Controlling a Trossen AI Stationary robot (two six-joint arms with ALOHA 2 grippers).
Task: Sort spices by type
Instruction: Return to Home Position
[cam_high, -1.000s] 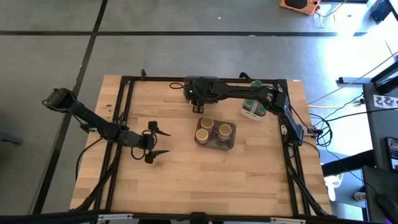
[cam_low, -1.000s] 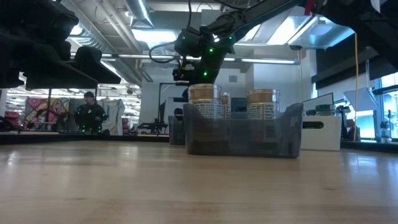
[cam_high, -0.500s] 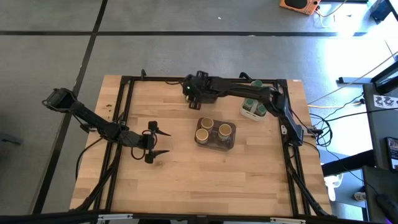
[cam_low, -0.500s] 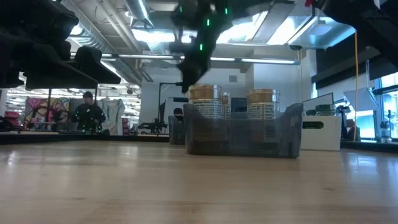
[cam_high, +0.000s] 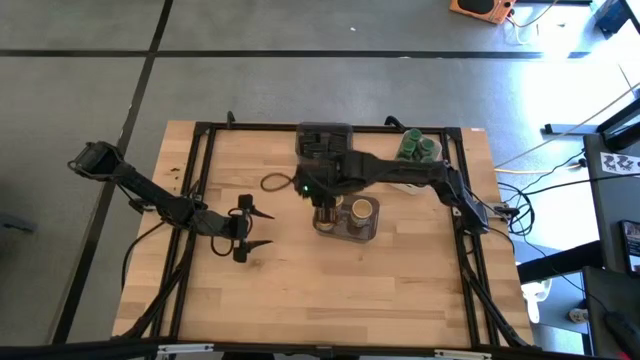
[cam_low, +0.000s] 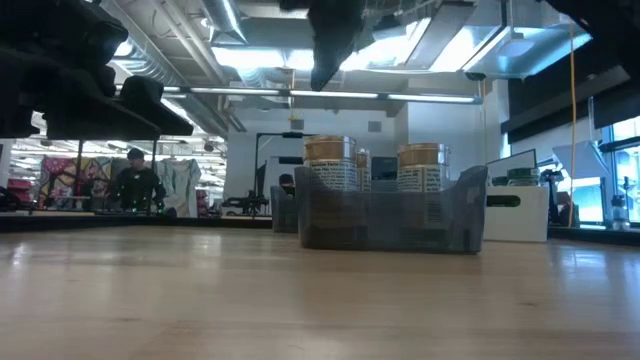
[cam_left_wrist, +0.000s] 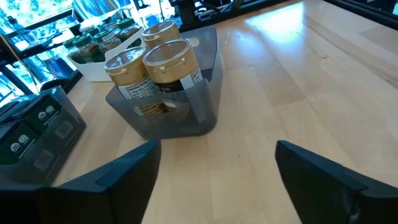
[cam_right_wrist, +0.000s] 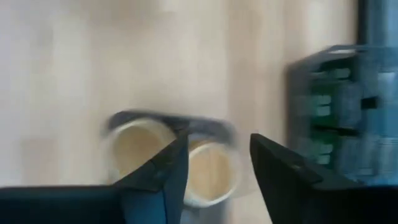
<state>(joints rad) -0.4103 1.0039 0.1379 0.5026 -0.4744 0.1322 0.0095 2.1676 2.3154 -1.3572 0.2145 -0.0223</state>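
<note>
- The right hand (cam_high: 322, 209) has swung away from the dark bin (cam_high: 301, 141) at the table's (cam_high: 300, 290) far edge. It now hangs over the grey bin (cam_high: 370, 231) mid-table, fingers moderately apart, empty.
- Tan-lidded jars (cam_high: 361, 208) stand in the grey bin, dark tins (cam_high: 325, 143) lie in the dark bin, and green-lidded jars (cam_high: 418, 147) sit at the far right corner.
- The left hand (cam_high: 256, 228) is spread wide over the left side, empty.

Looking like an open lab or workshop: bare pipes (cam_low: 215, 45) running overhead, concrete floor (cam_high: 300, 90) spreading round the table (cam_high: 330, 290) — a person (cam_low: 137, 182) standing far beyond the left gripper (cam_high: 262, 229).
</note>
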